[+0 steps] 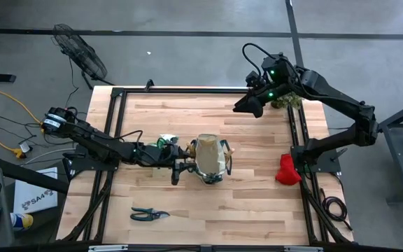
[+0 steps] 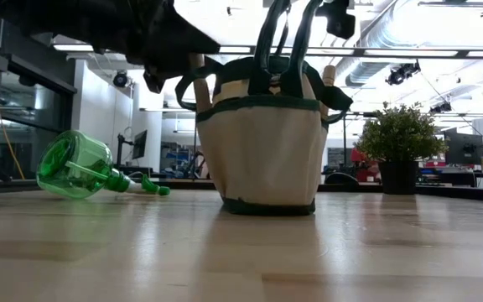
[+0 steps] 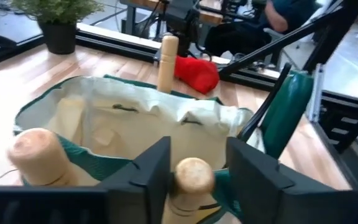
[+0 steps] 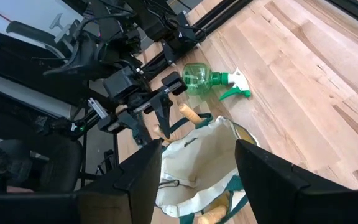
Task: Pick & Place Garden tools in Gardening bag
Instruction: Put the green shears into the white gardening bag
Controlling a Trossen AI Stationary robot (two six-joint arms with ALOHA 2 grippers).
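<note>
The gardening bag (image 1: 209, 159) stands upright on its base at the table's middle. Wooden tool handles stick up from its side pockets: one (image 3: 194, 177) at the near rim, one (image 3: 36, 154) beside it and one (image 3: 167, 62) on the far side. My left gripper (image 3: 199, 148) is open at the bag's left side, a finger on either side of the first handle's rounded end, with a gap showing. My right gripper (image 1: 248, 106) hangs open high over the far right of the table. The green spray bottle (image 2: 82, 165) lies on its side just beyond the left arm.
Green-handled pruners (image 1: 149, 213) lie near the front edge, left of centre. A red glove (image 1: 285, 170) lies at the right edge. A potted plant (image 2: 401, 143) stands at the far right corner under the right arm. Bare wood lies in front of the bag.
</note>
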